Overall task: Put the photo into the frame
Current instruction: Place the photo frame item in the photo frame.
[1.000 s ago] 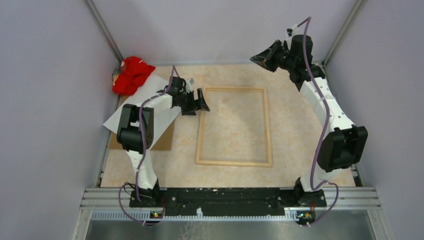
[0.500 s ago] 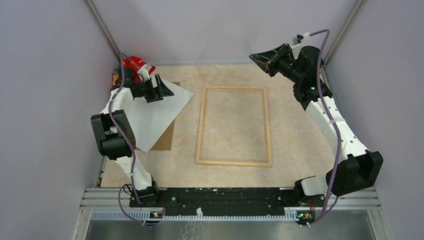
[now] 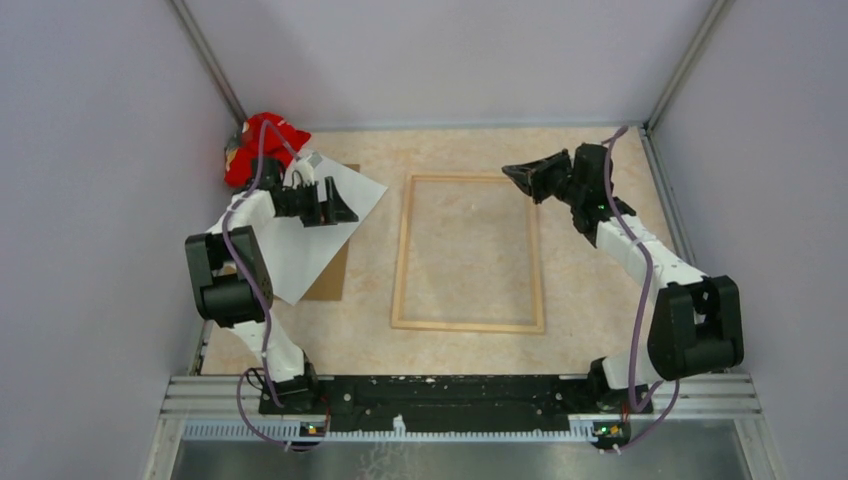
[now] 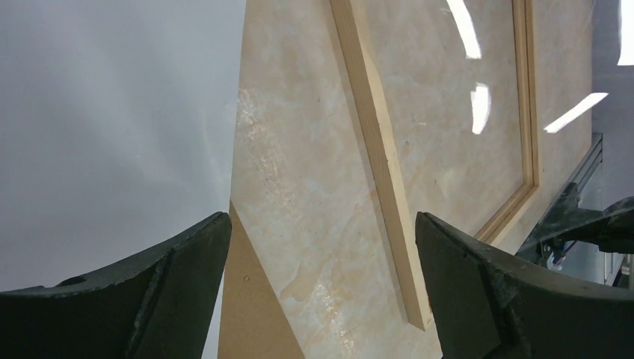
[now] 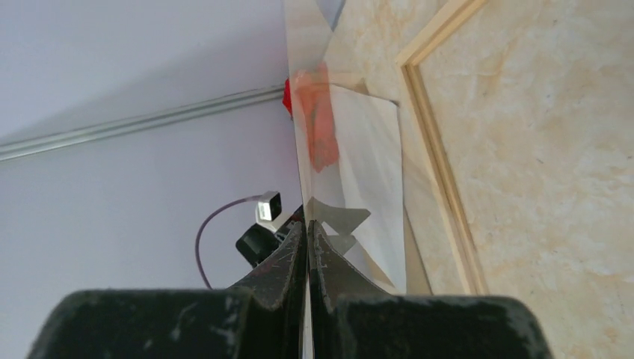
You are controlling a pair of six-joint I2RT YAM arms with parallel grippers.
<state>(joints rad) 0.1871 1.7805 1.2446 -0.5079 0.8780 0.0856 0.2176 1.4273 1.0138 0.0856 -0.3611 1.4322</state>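
While one photo [image 3: 310, 245] overlaps one brown board [image 3: 328, 279], one frame [image 3: 468, 325] lies nearby.

1. Inside the frame [image 3: 467, 325], the table [image 3: 580, 300] shows through a clear sheet from above.
2. Left of the frame runs a narrow bare strip, then the photo [image 3: 310, 240] on a brown board [image 3: 330, 282].
3. The left gripper [image 3: 345, 206], jaws wide, hangs over the photo's corner nearest the frame.
4. The right gripper [image 3: 510, 173], closed, hovers at the frame's far-right corner.
5. A red cloth [image 3: 275, 130] sits far left of the frame, by the wall.

Overhead view, close wrist views, common frame [image 3: 468, 325]
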